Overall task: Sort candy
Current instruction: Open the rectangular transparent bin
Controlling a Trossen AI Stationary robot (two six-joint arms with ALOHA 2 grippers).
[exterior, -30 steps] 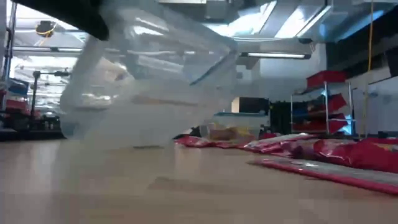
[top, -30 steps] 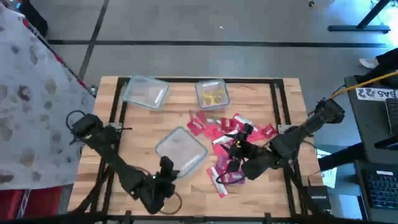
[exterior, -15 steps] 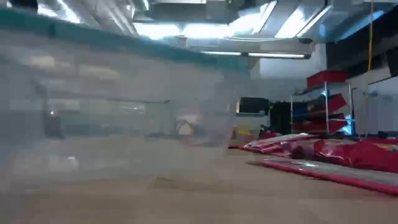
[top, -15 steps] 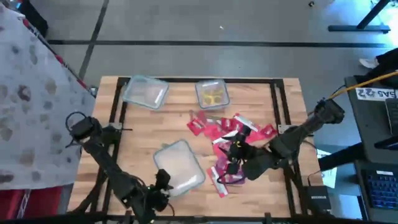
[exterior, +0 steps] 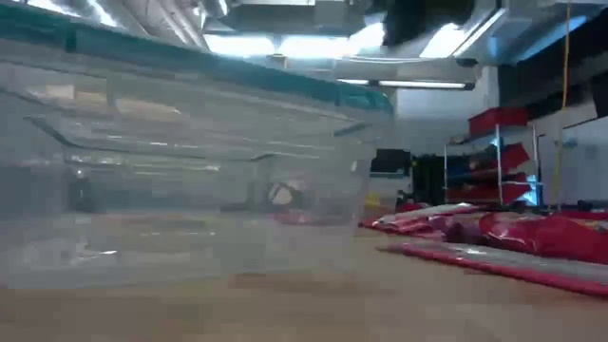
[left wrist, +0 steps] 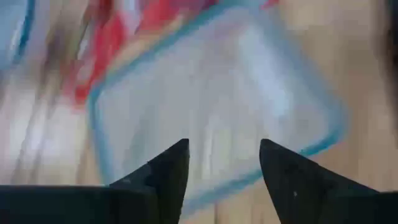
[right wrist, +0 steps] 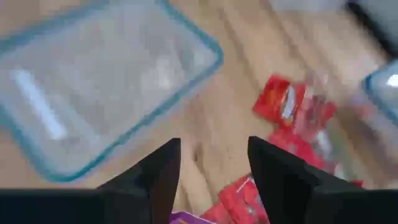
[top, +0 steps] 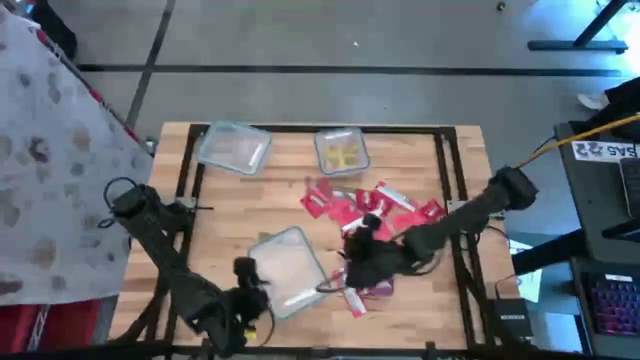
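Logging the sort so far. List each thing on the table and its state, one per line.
Near tub: upright, empty, released.
Far left tub: upright, looks empty.
Far right tub: holds yellow pieces.
Red packets: loose pile on the table, unsorted.
Left gripper: open, empty, at the near tub's edge.
Right gripper: open, empty, over the pile's near end.

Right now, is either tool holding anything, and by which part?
Nothing is held. The left tool stands open and empty before the clear tub; the right tool is open above the table.
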